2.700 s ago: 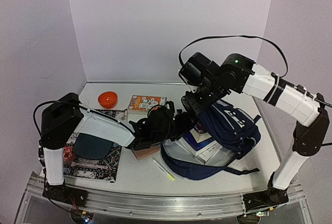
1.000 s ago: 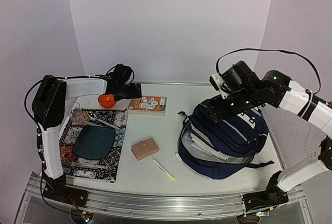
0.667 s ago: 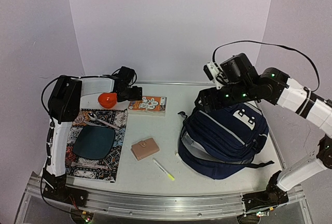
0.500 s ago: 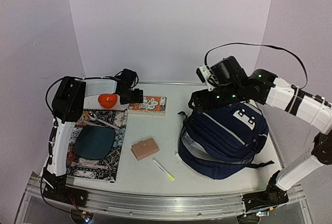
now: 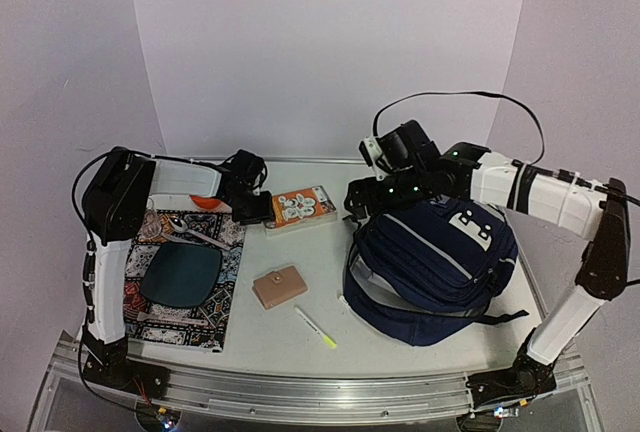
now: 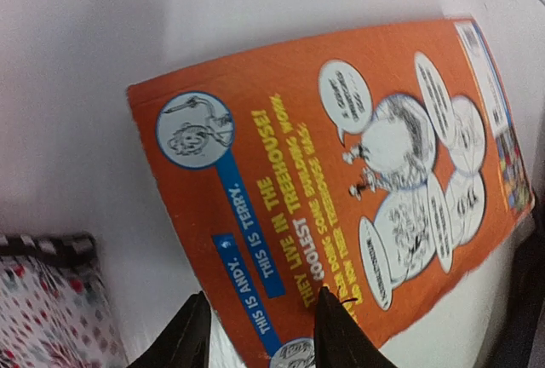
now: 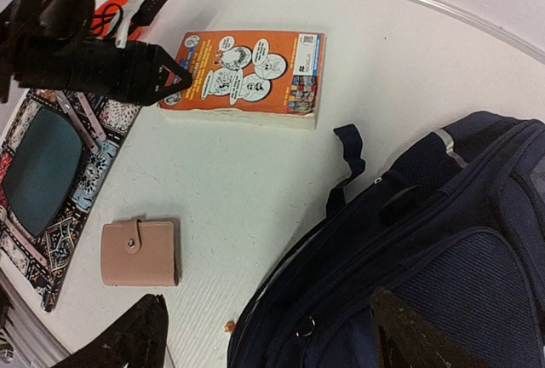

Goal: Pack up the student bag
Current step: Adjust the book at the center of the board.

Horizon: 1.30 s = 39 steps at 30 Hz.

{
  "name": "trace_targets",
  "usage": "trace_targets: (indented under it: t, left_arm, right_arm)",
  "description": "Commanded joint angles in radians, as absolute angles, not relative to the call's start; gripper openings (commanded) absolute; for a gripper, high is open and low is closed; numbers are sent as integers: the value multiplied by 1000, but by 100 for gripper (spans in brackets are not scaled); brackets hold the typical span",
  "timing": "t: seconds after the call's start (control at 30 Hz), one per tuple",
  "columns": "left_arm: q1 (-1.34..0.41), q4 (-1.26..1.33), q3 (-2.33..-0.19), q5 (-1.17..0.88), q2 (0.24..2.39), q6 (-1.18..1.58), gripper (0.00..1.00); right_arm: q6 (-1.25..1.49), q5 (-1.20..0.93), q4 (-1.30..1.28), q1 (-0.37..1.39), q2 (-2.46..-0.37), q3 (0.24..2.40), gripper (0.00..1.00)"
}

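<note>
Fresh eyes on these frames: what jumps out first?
The big navy bag fills the right side of the table, with the right gripper open over its back-left edge. At back centre lies an orange book, the left gripper straddling its left corner.

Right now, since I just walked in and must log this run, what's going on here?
The left arm's tool sits at the short edge of the orange paperback book on the white table, fingers astride that edge; whether it grips is unclear. The right arm's tool hangs open above the navy-blue striped fabric backpack, holding nothing. A tan leather-look wallet and a yellow-tipped pen lie unpacked nearby.
</note>
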State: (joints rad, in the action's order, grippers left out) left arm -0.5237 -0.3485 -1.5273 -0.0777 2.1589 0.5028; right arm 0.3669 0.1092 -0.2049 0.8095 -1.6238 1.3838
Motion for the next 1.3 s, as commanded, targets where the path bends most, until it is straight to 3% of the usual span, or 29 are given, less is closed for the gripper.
trace_targets:
  t: [0.0, 0.23, 0.47, 0.83, 1.1, 1.27]
  left_arm:
    - [-610, -323, -1383, -78, 2052, 592, 34]
    - [-696, -209, -1177, -70, 1923, 746, 22]
    - [-766, -90, -1034, -99, 1790, 880, 20]
    - [-648, -62, -1004, -118, 1660, 851, 51]
    - [-534, -214, -1305, -108, 1849, 584, 66]
    - [-532, -316, -1490, -71, 2008, 447, 70]
  right_arm:
    - [382, 72, -169, 806, -1674, 1431, 82]
    - [373, 40, -161, 806, -1728, 1452, 81]
    - [339, -17, -157, 807, -1781, 1464, 78]
    - [181, -2, -141, 830, -1929, 1572, 77]
    - [374, 15, -94, 823, -1976, 1570, 78]
    - [555, -57, -21, 823, -1993, 1535, 77]
